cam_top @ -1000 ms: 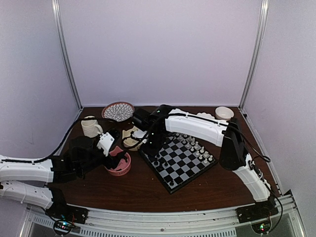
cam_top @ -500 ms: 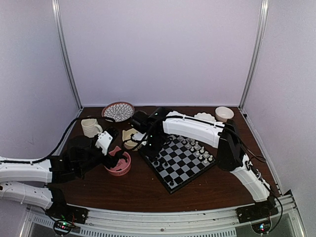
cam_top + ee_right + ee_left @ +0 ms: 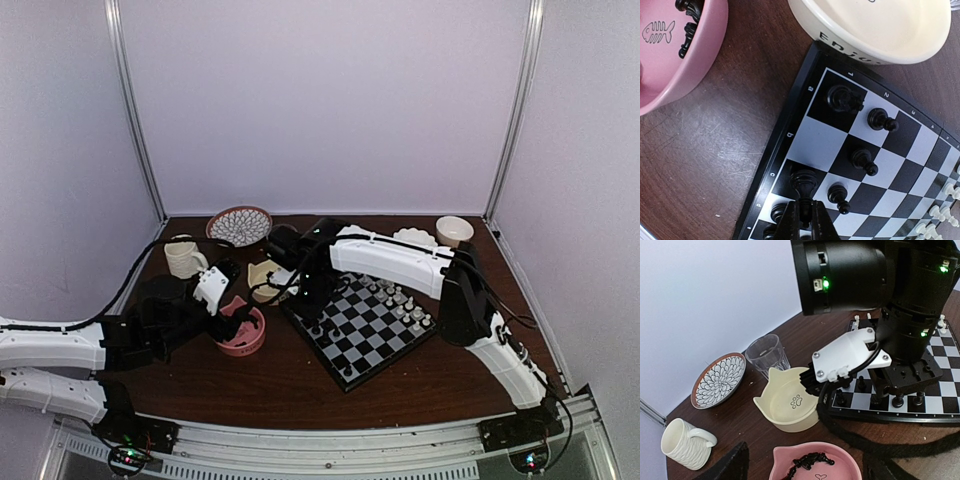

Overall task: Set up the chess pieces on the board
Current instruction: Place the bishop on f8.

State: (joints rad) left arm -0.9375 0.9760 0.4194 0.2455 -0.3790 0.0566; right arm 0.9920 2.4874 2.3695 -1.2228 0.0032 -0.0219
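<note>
The right gripper [image 3: 802, 217] is pressed together on the top of a black piece [image 3: 802, 184], which stands on a dark square in the edge row of the board [image 3: 807, 142]. Four more black pieces [image 3: 842, 97] stand close around it on the corner squares, the nearest just beside the fingers. White pieces [image 3: 945, 202] line the far side. The cream bowl [image 3: 875, 30] sits just beside the board's corner, and the pink bowl [image 3: 675, 65] lies near the same edge, with a strip of bare table [image 3: 725, 145] between them. The left gripper [image 3: 805, 456] hangs spread wide over the pink bowl, which holds loose black pieces. Beyond the cream bowl stand a glass [image 3: 767, 352], a plate [image 3: 717, 380] and a mug [image 3: 685, 442].
</note>
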